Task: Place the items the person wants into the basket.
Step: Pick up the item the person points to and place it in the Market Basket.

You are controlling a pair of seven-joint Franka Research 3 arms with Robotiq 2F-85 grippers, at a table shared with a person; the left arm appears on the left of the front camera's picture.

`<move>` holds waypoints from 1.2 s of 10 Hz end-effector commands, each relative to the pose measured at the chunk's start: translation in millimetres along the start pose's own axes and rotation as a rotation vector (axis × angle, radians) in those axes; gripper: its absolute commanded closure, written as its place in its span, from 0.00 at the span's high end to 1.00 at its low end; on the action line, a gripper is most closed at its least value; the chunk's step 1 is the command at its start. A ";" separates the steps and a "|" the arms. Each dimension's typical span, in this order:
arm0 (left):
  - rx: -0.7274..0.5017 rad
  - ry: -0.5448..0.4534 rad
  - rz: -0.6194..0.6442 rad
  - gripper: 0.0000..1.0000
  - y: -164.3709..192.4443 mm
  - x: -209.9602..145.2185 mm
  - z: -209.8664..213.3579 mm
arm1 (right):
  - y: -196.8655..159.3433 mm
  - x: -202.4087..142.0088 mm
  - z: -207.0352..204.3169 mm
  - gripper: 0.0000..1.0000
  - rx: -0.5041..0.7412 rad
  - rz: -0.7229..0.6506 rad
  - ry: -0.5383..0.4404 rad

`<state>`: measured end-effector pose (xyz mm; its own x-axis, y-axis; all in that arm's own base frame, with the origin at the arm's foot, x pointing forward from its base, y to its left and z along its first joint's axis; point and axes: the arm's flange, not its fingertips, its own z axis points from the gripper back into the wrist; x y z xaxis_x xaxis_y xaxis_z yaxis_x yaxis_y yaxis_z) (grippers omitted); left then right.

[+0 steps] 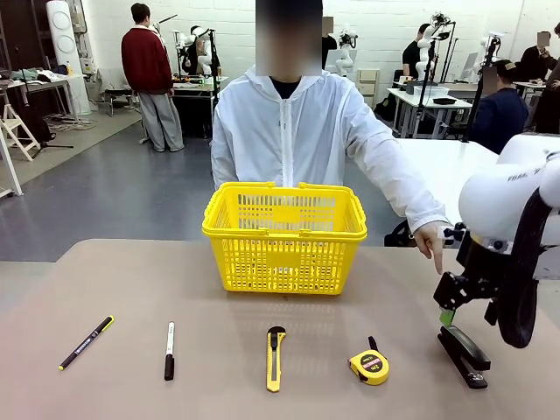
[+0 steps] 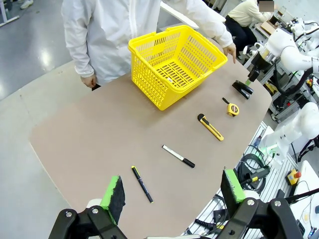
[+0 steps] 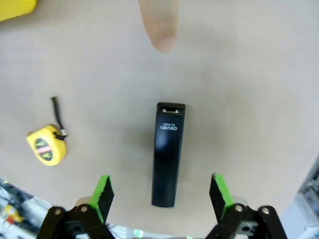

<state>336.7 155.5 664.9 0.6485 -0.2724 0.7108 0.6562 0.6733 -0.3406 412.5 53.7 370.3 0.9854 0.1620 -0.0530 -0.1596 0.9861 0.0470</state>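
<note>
the right gripper [image 3: 161, 193], jaws wide and empty, hangs over the black stapler [image 3: 168, 149] by the table's [image 1: 131, 289] right edge. its long axis runs between the pads [image 3: 103, 191], toward the person's pointing finger [image 3: 160, 30]. the basket [image 1: 284, 234] sits mid-table.

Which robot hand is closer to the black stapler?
The right. The right gripper hangs open just above the stapler; the left gripper is far off, over by the black pen.
</note>
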 end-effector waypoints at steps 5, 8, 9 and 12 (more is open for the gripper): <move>-0.015 -0.015 -0.019 1.00 0.4 -0.7 2.0 | 10.8 10.4 -38.6 1.00 -0.075 0.027 0.049; -0.015 -0.015 -0.019 1.00 0.4 -0.7 2.0 | 7.6 14.5 -49.8 1.00 -0.067 0.034 0.084; -0.015 -0.015 -0.019 1.00 0.4 -0.7 2.0 | 6.8 14.3 -50.1 1.00 -0.067 0.046 0.086; -0.015 -0.015 -0.019 1.00 0.4 -0.7 2.0 | 8.4 14.2 -50.1 0.00 -0.072 0.051 0.087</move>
<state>336.7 155.5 664.8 0.6487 -0.2725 0.7106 0.6562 0.6732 -0.3408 417.4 66.0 320.3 0.9705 0.1976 -0.1379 -0.1972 0.9802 0.0170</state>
